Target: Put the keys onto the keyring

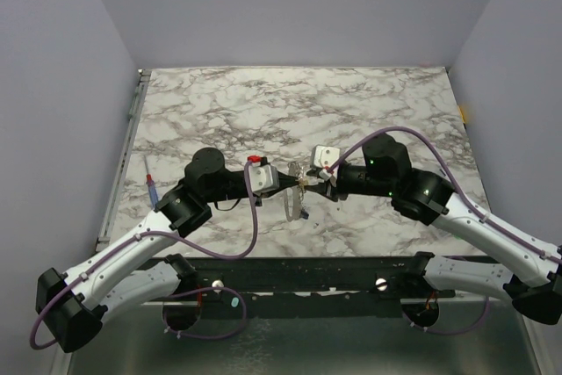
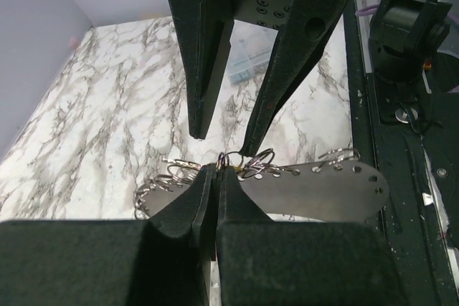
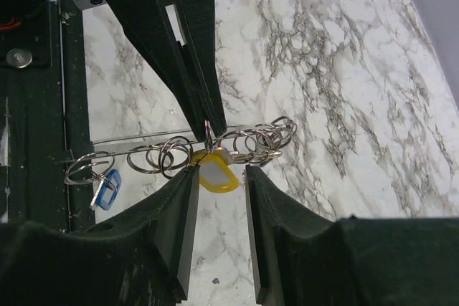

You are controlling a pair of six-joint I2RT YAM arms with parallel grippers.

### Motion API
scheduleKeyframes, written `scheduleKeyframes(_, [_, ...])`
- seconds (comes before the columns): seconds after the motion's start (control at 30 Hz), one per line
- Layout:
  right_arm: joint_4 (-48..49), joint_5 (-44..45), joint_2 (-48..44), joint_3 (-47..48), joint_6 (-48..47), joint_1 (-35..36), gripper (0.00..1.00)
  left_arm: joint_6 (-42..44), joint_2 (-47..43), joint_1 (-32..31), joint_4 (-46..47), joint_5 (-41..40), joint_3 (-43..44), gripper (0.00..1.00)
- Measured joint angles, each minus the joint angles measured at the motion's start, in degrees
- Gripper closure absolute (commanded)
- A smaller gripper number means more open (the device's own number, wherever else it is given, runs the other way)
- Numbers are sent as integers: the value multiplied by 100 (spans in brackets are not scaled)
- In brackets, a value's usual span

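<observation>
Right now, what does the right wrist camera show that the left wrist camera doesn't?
Only right wrist: the yellow tag in full, between the right gripper's parted fingers, and a blue tag. Only left wrist: the plate's broad holed face and the right arm's base. Both: the rings, the marble table, and the left gripper shut on one ring.

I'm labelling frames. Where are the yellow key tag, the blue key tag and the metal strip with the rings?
yellow key tag (image 3: 217, 178): right wrist view, middle of its plastic face.
blue key tag (image 3: 107, 192): right wrist view, middle of the tag.
metal strip (image 2: 326, 193): left wrist view, bare flat part.
</observation>
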Motion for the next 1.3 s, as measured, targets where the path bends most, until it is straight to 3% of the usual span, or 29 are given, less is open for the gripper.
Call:
scheduleKeyframes(0.6, [9,-278,74,0,203,0,59,-42,-26,0,33,-103,0,100])
scheduleKeyframes(0.73, [87,-267,72,0,223,0,71,-61,-26,2,35,-101,0,100])
scheduleKeyframes(0.83, [160,-227,72,0,240,0,88,-74,-26,2,48,-101,0,100])
scheduleKeyframes(0.93, [221,-173,74,0,240,0,99,-87,-31,0,72,-94,0,100])
scheduleKeyframes(1.3, [326,-140,57,-15,249,0,100,-343,-157,0,249,-122,-26,100])
